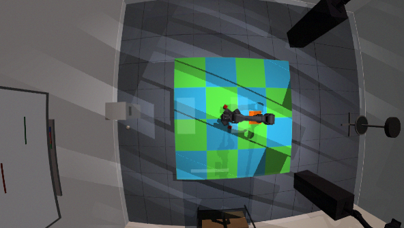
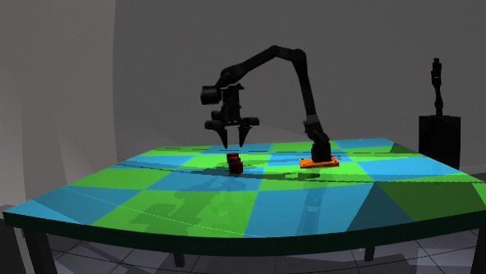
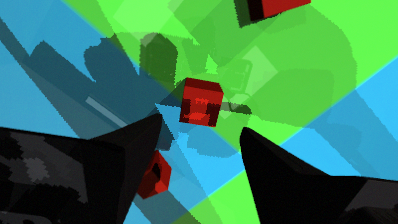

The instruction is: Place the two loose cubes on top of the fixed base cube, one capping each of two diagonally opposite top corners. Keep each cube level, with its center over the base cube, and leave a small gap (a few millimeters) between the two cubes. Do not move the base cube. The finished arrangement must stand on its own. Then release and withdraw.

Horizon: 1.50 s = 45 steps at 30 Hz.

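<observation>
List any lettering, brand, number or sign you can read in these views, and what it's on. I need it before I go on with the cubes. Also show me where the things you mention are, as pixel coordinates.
No readable text in any view.
Three small red cubes (image 3: 201, 104): no marking I can make out.
Black robot arm with its claw (image 2: 233, 146): no legible label.
White wall board with a dark frame (image 1: 24, 153): only coloured strokes, none readable as letters or numbers.
</observation>
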Each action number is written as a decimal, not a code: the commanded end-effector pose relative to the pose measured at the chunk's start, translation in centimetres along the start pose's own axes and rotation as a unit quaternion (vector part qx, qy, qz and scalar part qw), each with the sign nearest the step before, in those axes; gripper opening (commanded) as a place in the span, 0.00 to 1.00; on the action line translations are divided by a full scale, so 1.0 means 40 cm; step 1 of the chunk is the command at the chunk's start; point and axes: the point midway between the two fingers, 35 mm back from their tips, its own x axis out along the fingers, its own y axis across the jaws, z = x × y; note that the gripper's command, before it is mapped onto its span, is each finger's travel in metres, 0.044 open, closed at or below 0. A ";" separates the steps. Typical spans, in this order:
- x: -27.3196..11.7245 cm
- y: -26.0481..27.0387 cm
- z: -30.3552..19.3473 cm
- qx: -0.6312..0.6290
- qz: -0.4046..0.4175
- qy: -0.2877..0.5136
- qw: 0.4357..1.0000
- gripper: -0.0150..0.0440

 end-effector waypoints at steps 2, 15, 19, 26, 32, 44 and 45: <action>0.035 0.000 -0.003 0.002 0.000 0.004 1.000 0.70; 0.072 0.000 -0.003 0.002 0.000 0.004 1.000 0.70; 0.088 0.000 -0.003 0.002 0.000 0.004 1.000 0.70; 0.116 0.000 -0.003 0.002 0.000 0.004 1.000 0.70; 0.131 -0.001 -0.004 0.002 0.000 0.004 1.000 0.70; 0.120 0.001 -0.002 0.002 0.000 0.004 1.000 0.43; 0.112 0.002 -0.001 0.002 0.000 0.004 1.000 0.43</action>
